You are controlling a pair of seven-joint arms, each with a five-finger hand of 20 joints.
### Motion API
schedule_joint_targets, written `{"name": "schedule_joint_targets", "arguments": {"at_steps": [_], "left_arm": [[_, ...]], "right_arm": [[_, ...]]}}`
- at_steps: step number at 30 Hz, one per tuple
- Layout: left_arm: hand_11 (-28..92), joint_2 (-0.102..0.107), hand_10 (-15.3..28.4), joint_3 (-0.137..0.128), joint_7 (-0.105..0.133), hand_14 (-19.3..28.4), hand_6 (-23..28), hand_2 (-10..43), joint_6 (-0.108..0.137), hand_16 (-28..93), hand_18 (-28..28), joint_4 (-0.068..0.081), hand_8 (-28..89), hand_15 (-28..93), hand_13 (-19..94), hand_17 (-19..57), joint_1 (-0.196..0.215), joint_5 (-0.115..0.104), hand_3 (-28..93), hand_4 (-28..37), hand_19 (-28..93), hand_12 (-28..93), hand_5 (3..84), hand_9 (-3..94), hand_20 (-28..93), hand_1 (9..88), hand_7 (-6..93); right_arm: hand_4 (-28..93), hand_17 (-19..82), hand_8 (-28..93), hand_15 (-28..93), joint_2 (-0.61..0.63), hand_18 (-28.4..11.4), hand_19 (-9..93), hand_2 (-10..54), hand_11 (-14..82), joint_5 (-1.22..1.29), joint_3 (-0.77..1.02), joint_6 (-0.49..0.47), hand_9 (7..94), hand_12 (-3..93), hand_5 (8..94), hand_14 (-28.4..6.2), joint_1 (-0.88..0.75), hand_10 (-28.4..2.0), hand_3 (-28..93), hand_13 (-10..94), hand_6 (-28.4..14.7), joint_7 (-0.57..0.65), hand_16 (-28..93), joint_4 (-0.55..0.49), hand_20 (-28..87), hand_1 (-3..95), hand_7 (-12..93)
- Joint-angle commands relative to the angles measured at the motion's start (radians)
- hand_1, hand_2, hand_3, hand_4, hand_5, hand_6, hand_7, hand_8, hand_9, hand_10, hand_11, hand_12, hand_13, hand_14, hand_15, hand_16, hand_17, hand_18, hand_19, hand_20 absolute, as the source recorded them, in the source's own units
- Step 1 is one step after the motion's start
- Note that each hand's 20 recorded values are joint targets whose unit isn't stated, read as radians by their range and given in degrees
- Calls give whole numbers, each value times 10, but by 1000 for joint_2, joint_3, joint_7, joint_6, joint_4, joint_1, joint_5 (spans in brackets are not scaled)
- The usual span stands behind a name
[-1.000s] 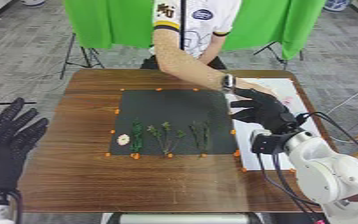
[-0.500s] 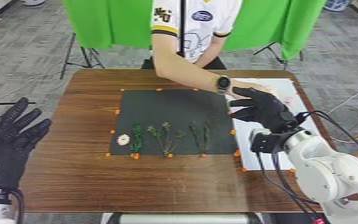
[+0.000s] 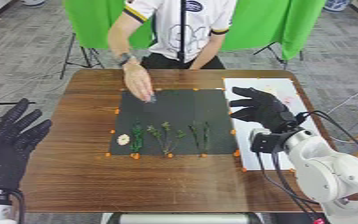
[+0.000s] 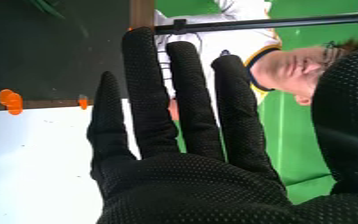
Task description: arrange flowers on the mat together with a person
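My right hand (image 3: pixel 262 109) is held over the white sheet (image 3: pixel 269 145), open and with nothing in it; in the right wrist view the same hand (image 4: pixel 189 182) has its fingers straight. At the left edge my left hand (image 3: pixel 7 150) is open beside the table. On the dark mat (image 3: pixel 171 112), a pale oval flower (image 3: pixel 123 139), a green sprig (image 3: pixel 137 137), a branched stem (image 3: pixel 167 139) and thin stems (image 3: pixel 202 136) lie in a row along the near side. A person's hand (image 3: pixel 138 82) is over the mat's far left part, with something small and bluish at its fingertips.
Orange markers (image 3: pixel 135 156) line the edges of the mat and the sheet. Small pinkish pieces (image 3: pixel 288 99) lie on the white sheet beyond my right hand. The brown table (image 3: pixel 158 185) extends around the mat, and the person sits at its far side.
The person's hand has moved from the white sheet, beside my right hand, leftward to the mat's far left part. My hands have hardly moved.
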Motion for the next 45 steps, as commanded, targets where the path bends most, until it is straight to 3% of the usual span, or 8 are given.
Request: {"name": "schedule_joint_targets", "arguments": {"at_steps": [1, 5, 13, 21, 25, 31, 35, 45], "left_arm": [[172, 14, 145, -1, 10, 209, 55, 62, 9, -38, 197, -10, -82, 412, 199, -75, 26, -2, 757, -252, 425, 119, 332, 293, 186, 208, 98], [172, 22, 145, -2, 19, 211, 55, 62, 11, -39, 197, -10, -82, 416, 198, -75, 25, -10, 757, -252, 425, 119, 332, 293, 186, 209, 98], [173, 10, 145, 7, 1, 212, 55, 62, 10, -41, 196, -10, -81, 420, 198, -76, 17, -2, 758, -251, 424, 118, 331, 294, 186, 208, 97], [175, 15, 146, 14, 13, 211, 56, 62, 9, -42, 196, -8, -82, 420, 198, -76, 16, -3, 758, -251, 424, 120, 331, 295, 186, 208, 98], [175, 0, 146, 14, -7, 211, 56, 63, 6, -42, 195, -8, -82, 421, 198, -77, 8, 11, 758, -251, 423, 119, 331, 295, 186, 208, 99], [175, 20, 146, 18, 13, 211, 56, 63, 11, -42, 195, -7, -83, 421, 198, -78, 18, -5, 757, -251, 422, 119, 331, 295, 186, 209, 100], [177, 3, 146, 21, -13, 212, 56, 63, 4, -42, 194, -5, -83, 423, 197, -78, -1, 13, 758, -251, 422, 119, 331, 295, 187, 208, 101], [174, 7, 145, 16, -12, 212, 56, 64, 4, -43, 195, -8, -82, 423, 197, -78, 8, 11, 759, -250, 423, 118, 331, 294, 187, 208, 100]], "right_arm": [[-273, 31, -123, 508, -3, -239, 555, -3, 144, -7, 4, 3, 545, 142, 479, -180, -7, -144, 722, 437, 25, 1, 107, -3, 226, 253, 136], [-272, 31, -123, 508, -1, -239, 554, -3, 144, -6, -4, 3, 546, 142, 480, -180, 3, -143, 722, 438, 25, 2, 108, 1, 226, 253, 135], [-273, 30, -123, 508, -3, -239, 554, -5, 143, -6, -8, 2, 547, 142, 482, -180, 1, -144, 725, 439, 25, 8, 108, 1, 226, 253, 136], [-274, 30, -124, 508, -1, -239, 554, -4, 143, -9, -5, -1, 547, 142, 483, -180, 0, -143, 724, 439, 26, 6, 108, 0, 226, 253, 137], [-274, 30, -124, 508, -1, -239, 554, -4, 143, -10, -5, -2, 547, 142, 483, -181, -2, -143, 724, 438, 25, 6, 108, -2, 227, 253, 136], [-273, 29, -124, 507, 12, -239, 554, -3, 143, -22, 1, 9, 549, 142, 484, -181, -3, -143, 723, 438, 26, 7, 108, -4, 227, 254, 136], [-272, 30, -124, 508, 32, -239, 555, -4, 143, -95, 4, 51, 548, 142, 483, -181, 3, -143, 725, 438, 25, 32, 108, -10, 227, 254, 136], [-270, 49, -123, 512, 95, -248, 570, -8, 136, -337, -54, 210, 521, 141, 474, -183, 70, -143, 726, 443, 24, 178, 106, -14, 228, 259, 134]]}}
